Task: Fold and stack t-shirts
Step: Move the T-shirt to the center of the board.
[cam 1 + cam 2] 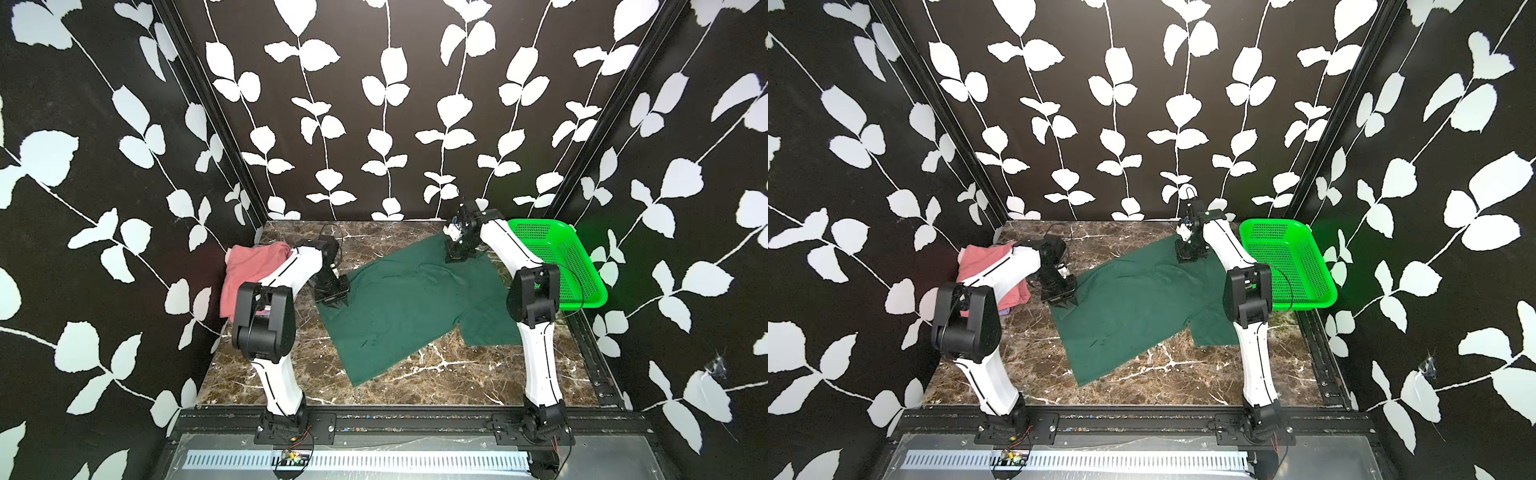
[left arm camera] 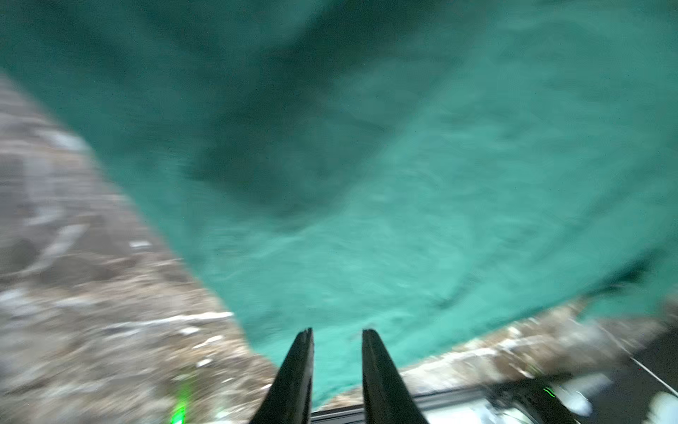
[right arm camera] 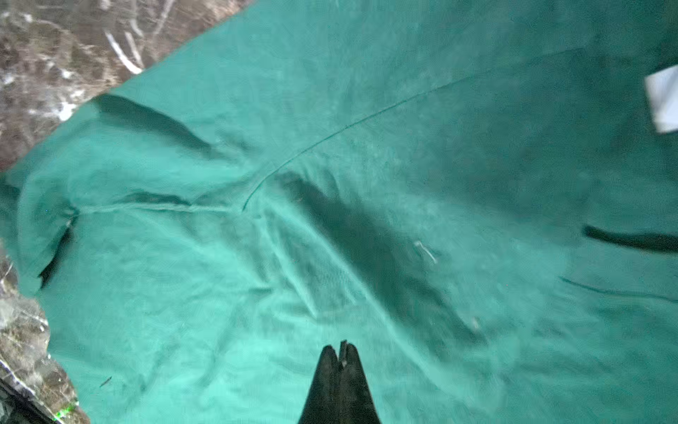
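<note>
- The basket, bright green perforated plastic with a raised rim, sits at 3 o'clock on the tabletop; the right arm stands in front of its near corner in both top views
- The salmon-pink t-shirt lies folded at 9 o'clock, and the left arm crosses over it, hiding its inner side
- The lavender t-shirt shows only as a thin strip under the pink one, beside the left elbow, in a top view
- The dark green t-shirt lies spread askew across the middle of the tabletop: one lower corner points to 7 o'clock, and a sleeve reaches toward 4 o'clock and passes behind the right arm; the cloth is soft and matte with shallow creases
- The tabletop is a glossy brown marble pattern with white veins
- The left fingers, black and tapered, are at the shirt's 9 o'clock edge; the blurred left wrist view shows them parted, with a clear gap between the tips, over the cloth's border with the marble
- The right fingers are at the shirt's 1 o'clock edge; the right wrist view shows them pressed together tip to tip over the cloth, and I cannot tell whether any fabric is pinched; that view also shows a curved seam and raised folds that look flat from above
</note>
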`<action>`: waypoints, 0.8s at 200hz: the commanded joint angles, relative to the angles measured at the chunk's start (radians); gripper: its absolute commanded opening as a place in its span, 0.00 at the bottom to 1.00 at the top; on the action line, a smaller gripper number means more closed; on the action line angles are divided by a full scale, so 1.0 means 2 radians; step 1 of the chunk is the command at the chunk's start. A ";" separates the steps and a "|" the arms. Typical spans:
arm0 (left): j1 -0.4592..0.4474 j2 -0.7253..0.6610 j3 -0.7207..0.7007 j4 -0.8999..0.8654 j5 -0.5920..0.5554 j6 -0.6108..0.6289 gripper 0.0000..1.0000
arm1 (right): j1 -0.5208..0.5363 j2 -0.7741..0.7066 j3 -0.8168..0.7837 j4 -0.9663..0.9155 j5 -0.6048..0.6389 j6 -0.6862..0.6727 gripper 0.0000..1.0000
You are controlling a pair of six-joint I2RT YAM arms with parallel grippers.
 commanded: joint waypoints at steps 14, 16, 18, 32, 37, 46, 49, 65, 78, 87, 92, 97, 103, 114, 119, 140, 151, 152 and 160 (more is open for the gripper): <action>-0.001 0.036 -0.020 0.046 0.089 0.003 0.21 | 0.003 0.010 -0.039 -0.007 0.020 -0.016 0.00; -0.001 0.042 -0.019 0.043 0.088 0.005 0.21 | 0.003 0.011 -0.041 -0.005 0.021 -0.016 0.00; -0.001 0.048 -0.018 0.040 0.087 0.006 0.20 | 0.003 0.011 -0.043 -0.003 0.022 -0.016 0.00; -0.002 0.093 -0.005 0.023 0.077 0.013 0.13 | 0.003 0.016 -0.055 0.007 0.024 -0.012 0.00; -0.002 0.109 0.002 0.016 0.069 0.013 0.11 | 0.003 0.017 -0.062 0.013 0.024 -0.010 0.00; -0.002 0.137 0.018 0.003 0.056 0.016 0.05 | 0.003 0.016 -0.075 0.024 0.024 -0.005 0.00; -0.002 0.145 0.023 -0.001 0.051 0.016 0.05 | 0.003 0.016 -0.079 0.027 0.024 -0.004 0.00; -0.002 0.174 0.055 -0.022 0.022 0.019 0.03 | 0.003 0.016 -0.102 0.039 0.026 0.000 0.00; -0.001 0.188 0.087 -0.041 -0.009 0.019 0.03 | 0.003 0.015 -0.117 0.045 0.027 0.001 0.00; 0.000 0.195 0.111 -0.055 -0.026 0.021 0.03 | 0.003 0.014 -0.127 0.047 0.029 0.001 0.00; 0.001 0.199 0.125 -0.061 -0.033 0.020 0.03 | 0.003 0.015 -0.132 0.048 0.028 0.000 0.00; 0.003 0.202 0.137 -0.066 -0.039 0.019 0.03 | 0.003 0.014 -0.136 0.049 0.028 0.001 0.00; 0.006 0.206 0.156 -0.074 -0.045 0.019 0.03 | 0.004 0.015 -0.140 0.051 0.028 0.001 0.00; 0.012 0.215 0.189 -0.091 -0.060 0.020 0.04 | 0.003 0.015 -0.146 0.054 0.022 0.003 0.00; 0.015 0.219 0.205 -0.099 -0.069 0.021 0.04 | 0.003 0.015 -0.147 0.054 0.021 0.004 0.00; 0.029 0.232 0.257 -0.128 -0.095 0.027 0.06 | 0.003 0.011 -0.147 0.053 0.011 0.010 0.00; 0.037 0.238 0.275 -0.137 -0.101 0.030 0.07 | 0.004 0.007 -0.145 0.053 0.001 0.014 0.00; 0.038 0.239 0.277 -0.138 -0.102 0.031 0.07 | 0.004 0.007 -0.144 0.053 0.000 0.015 0.00; 0.044 0.242 0.286 -0.143 -0.106 0.033 0.08 | 0.004 0.003 -0.140 0.051 -0.008 0.019 0.00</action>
